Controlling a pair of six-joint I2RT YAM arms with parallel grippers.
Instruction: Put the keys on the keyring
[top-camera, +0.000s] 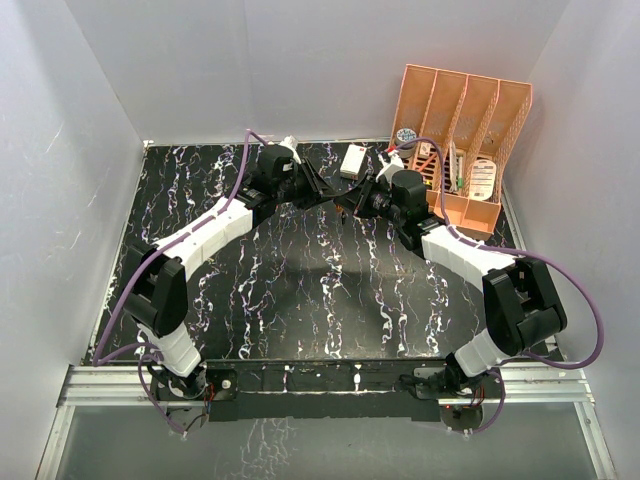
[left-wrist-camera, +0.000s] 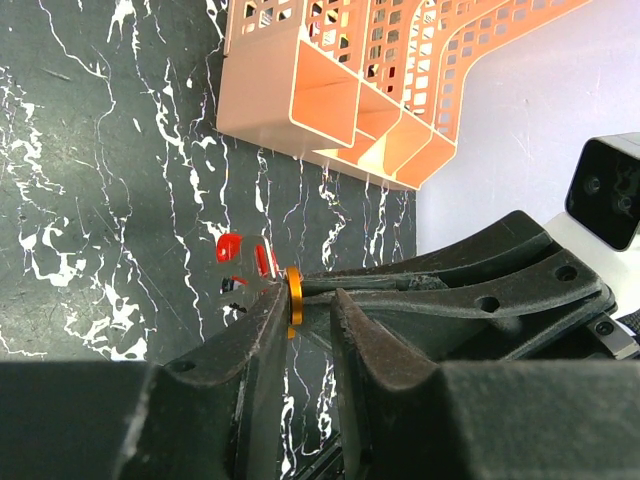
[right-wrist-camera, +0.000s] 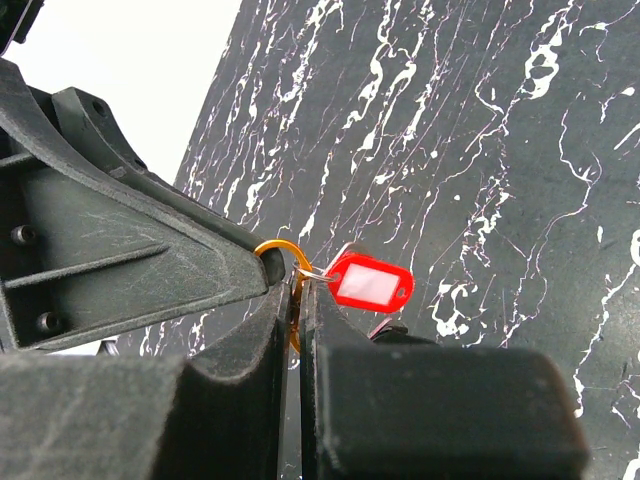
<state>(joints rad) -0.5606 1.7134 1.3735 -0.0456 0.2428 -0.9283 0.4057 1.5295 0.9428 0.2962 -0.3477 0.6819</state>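
The orange-gold keyring (right-wrist-camera: 279, 247) is held edge-on between my right gripper's (right-wrist-camera: 297, 292) shut fingers. The red-headed key (right-wrist-camera: 370, 282) hangs from the keyring by a small silver loop, above the black marbled table. A fingertip of my left gripper (right-wrist-camera: 240, 270) reaches into the keyring from the left. In the left wrist view the keyring (left-wrist-camera: 294, 298) rests against the inner face of one finger of my left gripper (left-wrist-camera: 312, 300), whose jaws stand apart. The red key (left-wrist-camera: 262, 260) shows just beyond it. In the top view both grippers, left (top-camera: 335, 197) and right (top-camera: 353, 204), meet at the table's back middle.
A large orange slotted file rack (top-camera: 460, 130) stands at the back right and also shows in the left wrist view (left-wrist-camera: 340, 90). A white rectangular box (top-camera: 352, 160) lies behind the grippers near the back wall. White walls enclose the table.
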